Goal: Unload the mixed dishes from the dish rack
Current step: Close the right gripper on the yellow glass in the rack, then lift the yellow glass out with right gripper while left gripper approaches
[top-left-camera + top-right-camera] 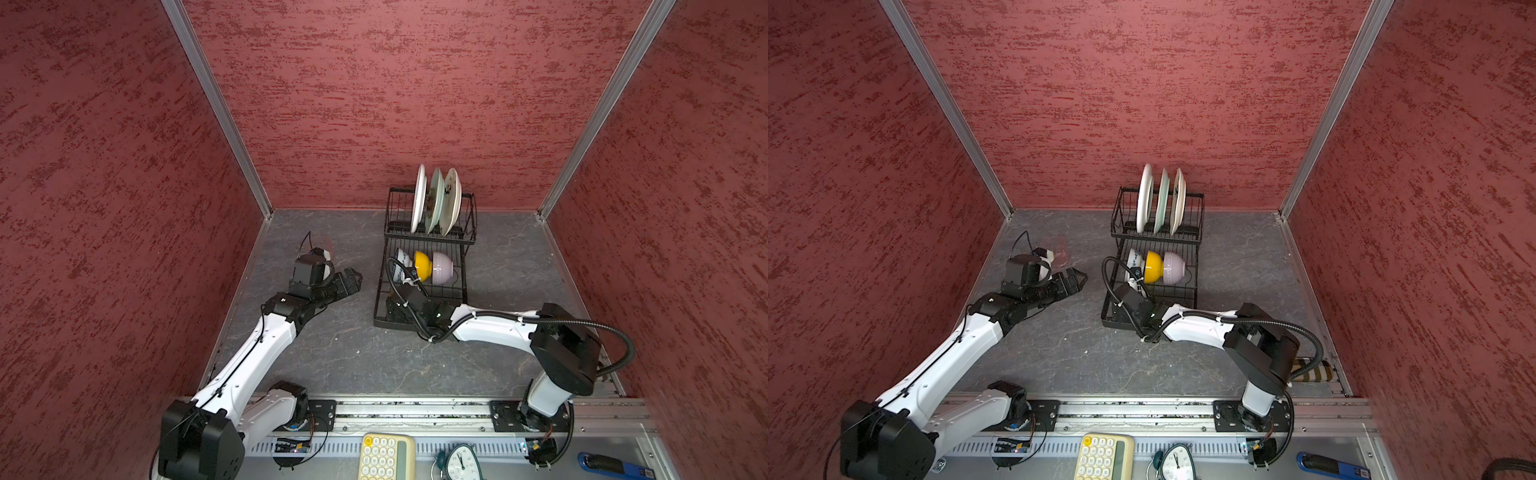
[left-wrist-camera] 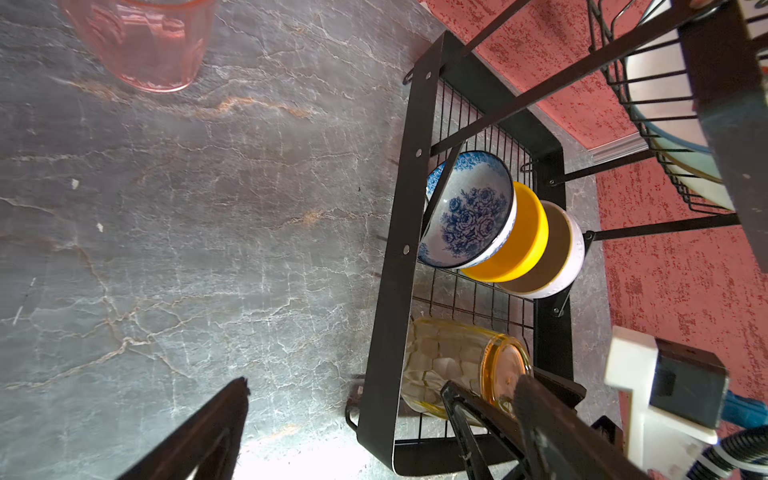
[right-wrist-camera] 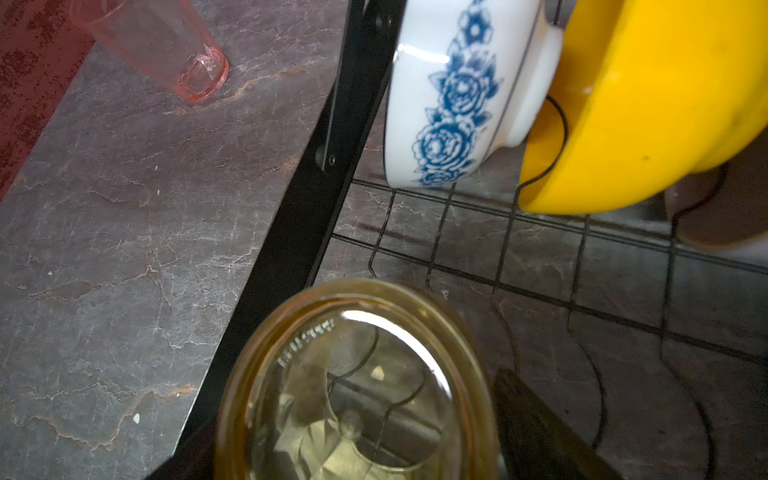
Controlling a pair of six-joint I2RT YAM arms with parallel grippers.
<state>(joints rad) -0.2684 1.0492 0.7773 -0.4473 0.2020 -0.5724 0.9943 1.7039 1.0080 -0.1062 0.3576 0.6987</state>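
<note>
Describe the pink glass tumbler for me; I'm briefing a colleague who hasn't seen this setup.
Start at the black wire dish rack against the back wall, then look left across the grey marbled table to just beyond the open left gripper. There stands the pink glass tumbler: the only dish off the rack, unlike the amber glass tumbler in the rack's tray.

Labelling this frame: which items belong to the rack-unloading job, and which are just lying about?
Job: dish rack, three plates, three bowls, amber glass, pink glass (already out).
Lying about: keypad, clock, blue handle.
</note>
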